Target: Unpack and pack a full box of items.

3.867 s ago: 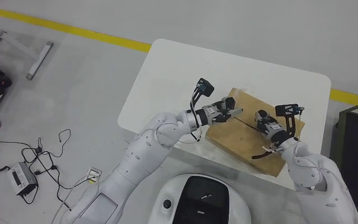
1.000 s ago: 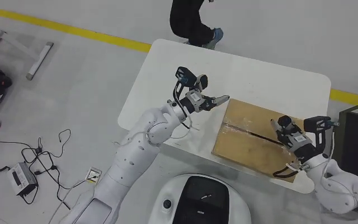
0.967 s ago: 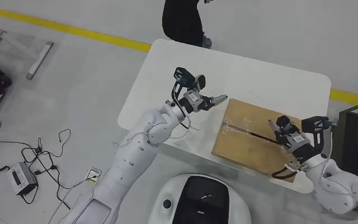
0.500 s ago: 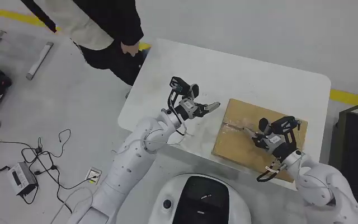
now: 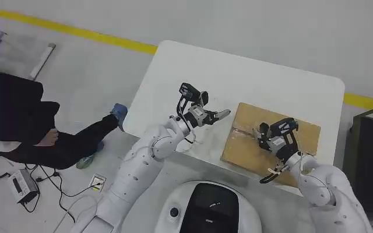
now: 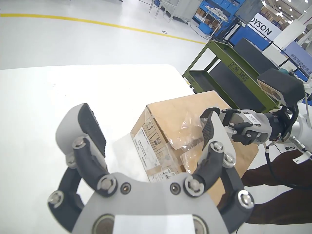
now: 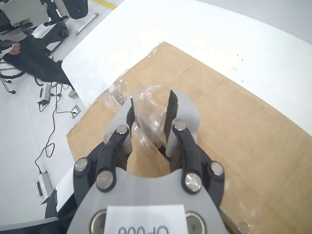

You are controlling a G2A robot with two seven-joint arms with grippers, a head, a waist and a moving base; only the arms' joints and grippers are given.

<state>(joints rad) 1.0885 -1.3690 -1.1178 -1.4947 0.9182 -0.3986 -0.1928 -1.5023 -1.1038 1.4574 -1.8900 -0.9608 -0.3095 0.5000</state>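
A brown cardboard box [image 5: 245, 137] lies flat on the right part of the white table [image 5: 192, 70]. Clear tape [image 7: 146, 93] is crumpled and lifted over the seam in the box top [image 7: 219, 98]. My right gripper [image 5: 260, 131] sits low over that seam, near the box's middle. Its fingers [image 7: 171, 108] are close together with the tape bunched between them [image 7: 151, 103]. My left gripper [image 5: 224, 113] hangs just beside the box's left end, fingers wide open and holding nothing [image 6: 148, 120]. In the left wrist view the labelled end of the box [image 6: 156, 147] lies right ahead.
Bare tabletop [image 6: 73, 86] stretches behind and left of the box. A green cart [image 6: 219, 74] stands off the table's right side, a dark edge of it in the top view [image 5: 364, 145]. Cables and a power unit [image 5: 23, 186] lie on the floor at left.
My right gripper has slid left along the box top, from the right end toward the middle. The left gripper stays open beside the box, shifted slightly.
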